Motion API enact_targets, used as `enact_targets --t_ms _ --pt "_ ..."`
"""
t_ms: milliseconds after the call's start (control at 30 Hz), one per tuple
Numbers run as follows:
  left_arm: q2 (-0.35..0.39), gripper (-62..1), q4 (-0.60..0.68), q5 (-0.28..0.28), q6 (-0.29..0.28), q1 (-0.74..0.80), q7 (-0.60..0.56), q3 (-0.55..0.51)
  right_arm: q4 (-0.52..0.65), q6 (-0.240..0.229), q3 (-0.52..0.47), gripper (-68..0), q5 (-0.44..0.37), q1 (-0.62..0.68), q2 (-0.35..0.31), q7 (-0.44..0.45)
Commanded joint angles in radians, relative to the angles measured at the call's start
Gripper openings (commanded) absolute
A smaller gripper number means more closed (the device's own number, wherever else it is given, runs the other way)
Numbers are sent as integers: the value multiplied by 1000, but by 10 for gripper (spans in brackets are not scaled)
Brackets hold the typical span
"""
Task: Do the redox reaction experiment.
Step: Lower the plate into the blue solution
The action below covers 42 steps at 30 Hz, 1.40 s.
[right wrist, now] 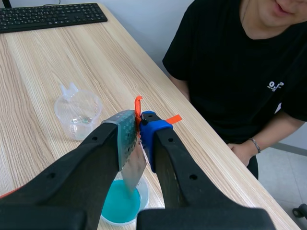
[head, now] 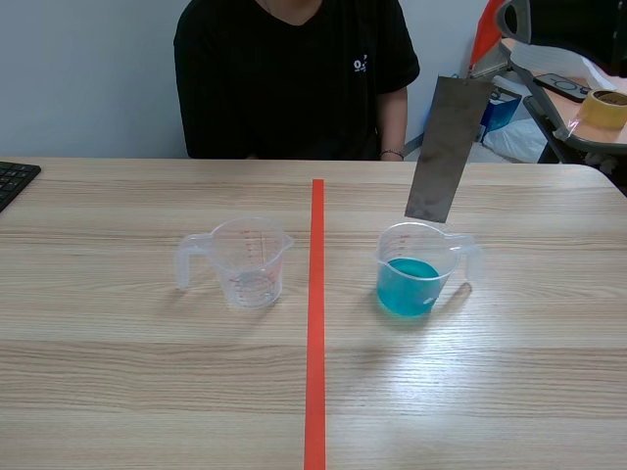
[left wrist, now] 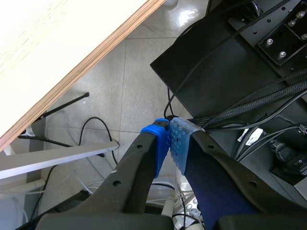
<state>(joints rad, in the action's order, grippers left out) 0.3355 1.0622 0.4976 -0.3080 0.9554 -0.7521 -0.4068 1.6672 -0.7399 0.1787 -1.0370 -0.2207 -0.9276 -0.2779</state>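
Black right hand (right wrist: 139,127) pinches the grey metal strip (head: 449,147), whose lower end hangs tilted just above the cup of blue liquid (head: 411,279) on the counter (head: 509,392); I judge a skewed lowering could clip the rim, spilling it.

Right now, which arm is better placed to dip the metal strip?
Right: the right gripper is shut on the metal strip, hanging over the blue-liquid cup. The left gripper is shut, off the table.
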Motion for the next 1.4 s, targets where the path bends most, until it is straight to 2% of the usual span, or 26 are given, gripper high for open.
enact_targets --t_ms 0,267,867,1033,1367 --pt "3 -569 12 -6 0 11 -7 -10 9 -6 -12 -667 -10 -23 -14 15" --pt "3 -569 12 -6 0 11 -8 -10 9 -6 -10 -667 14 -23 -3 15" --pt "3 -569 12 -6 0 11 -8 -10 5 -6 -2 -667 231 55 103 82" --pt "3 -569 12 -6 0 10 -8 -10 -26 -6 18 -667 266 55 137 87" --pt "3 -569 12 -6 0 8 -8 -10 -137 -6 53 -667 385 55 211 140"
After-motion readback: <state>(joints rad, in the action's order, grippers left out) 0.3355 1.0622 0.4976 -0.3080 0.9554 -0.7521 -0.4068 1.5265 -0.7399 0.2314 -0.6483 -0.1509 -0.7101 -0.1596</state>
